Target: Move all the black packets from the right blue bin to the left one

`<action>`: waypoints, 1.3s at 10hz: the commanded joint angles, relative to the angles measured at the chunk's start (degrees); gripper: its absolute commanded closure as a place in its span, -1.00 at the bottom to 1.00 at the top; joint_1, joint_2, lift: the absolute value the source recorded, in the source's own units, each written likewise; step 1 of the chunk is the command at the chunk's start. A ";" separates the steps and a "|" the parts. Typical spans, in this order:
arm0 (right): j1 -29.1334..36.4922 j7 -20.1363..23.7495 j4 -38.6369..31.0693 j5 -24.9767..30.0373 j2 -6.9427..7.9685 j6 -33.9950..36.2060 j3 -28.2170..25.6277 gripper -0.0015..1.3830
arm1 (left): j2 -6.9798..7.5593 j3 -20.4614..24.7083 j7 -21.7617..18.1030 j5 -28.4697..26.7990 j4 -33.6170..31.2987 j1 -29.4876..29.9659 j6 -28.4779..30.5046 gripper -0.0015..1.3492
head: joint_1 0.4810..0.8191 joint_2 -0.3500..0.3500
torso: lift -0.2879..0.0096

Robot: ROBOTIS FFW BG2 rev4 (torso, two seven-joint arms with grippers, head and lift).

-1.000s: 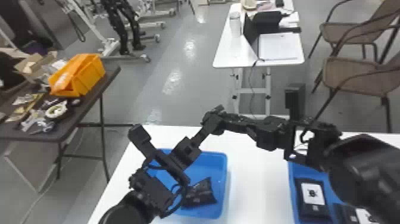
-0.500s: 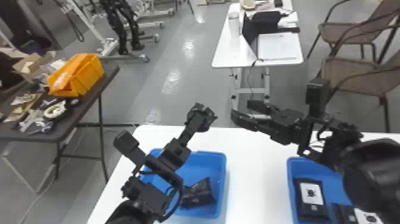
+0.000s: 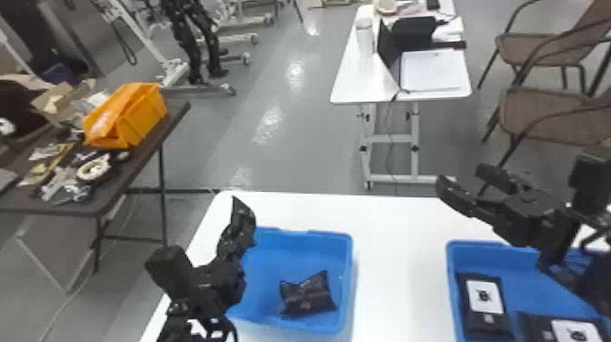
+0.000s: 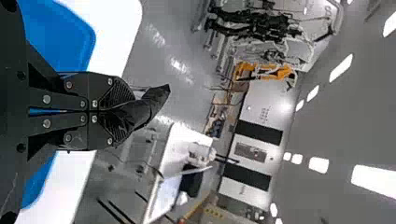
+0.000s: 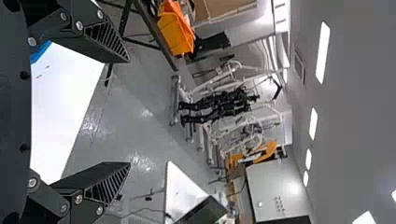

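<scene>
L gripper (image 3: 232, 249) clamped closed on 1 blk pkt (image 3: 243, 217) — held up by L bin (image 3: 338, 237), its left side in head view. R gripper (image 3: 468, 185) empty, fingers wide apart, up near R bin (image 3: 495, 248). Crumpled pkt (image 3: 308, 296) in L bin — 2 labelled pkts (image 3: 484, 295) in R bin. White bench (image 3: 400, 273) under both.

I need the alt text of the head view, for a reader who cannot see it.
The robot's left hand holds a black packet near a blue bin on a white table; another black packet lies inside. The open right hand is near a second blue bin, where two white-labelled black packets lie.
</scene>
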 commanded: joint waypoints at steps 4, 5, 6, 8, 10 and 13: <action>4.82 -0.24 -1.38 0.28 -0.03 0.42 -1.09 -0.62 | -0.15 1.56 -8.69 -13.63 1.01 -2.02 1.05 -0.90 | 0.27 0.80 | 0.94; 5.70 -0.24 -1.91 1.25 -0.03 0.50 -1.79 -0.62 | -0.15 1.39 -9.40 -11.25 0.93 -2.10 0.00 -0.69 | 0.27 0.78 | 0.94; 6.75 -0.33 -2.61 2.74 -0.03 1.03 -2.41 -0.62 | -0.15 0.86 -9.75 -7.74 0.75 -2.19 -1.76 -0.58 | 0.27 0.76 | 0.94; 12.64 -8.59 -6.39 4.15 0.15 1.82 -3.55 -0.62 | -0.15 0.16 -11.07 -4.75 -0.39 -3.60 -3.25 -0.53 | 0.27 0.63 | 0.94; 15.54 -14.65 -5.07 0.90 0.15 3.93 -4.43 -0.62 | -0.15 0.51 -11.24 -4.40 -1.27 -3.77 -2.81 -0.53 | 0.27 0.51 | 0.94; 19.32 -22.65 -5.16 -7.28 0.15 12.11 -5.13 -0.62 | -0.15 0.33 -11.42 -4.40 -1.27 -4.21 -1.50 -0.53 | 0.27 0.46 | 0.94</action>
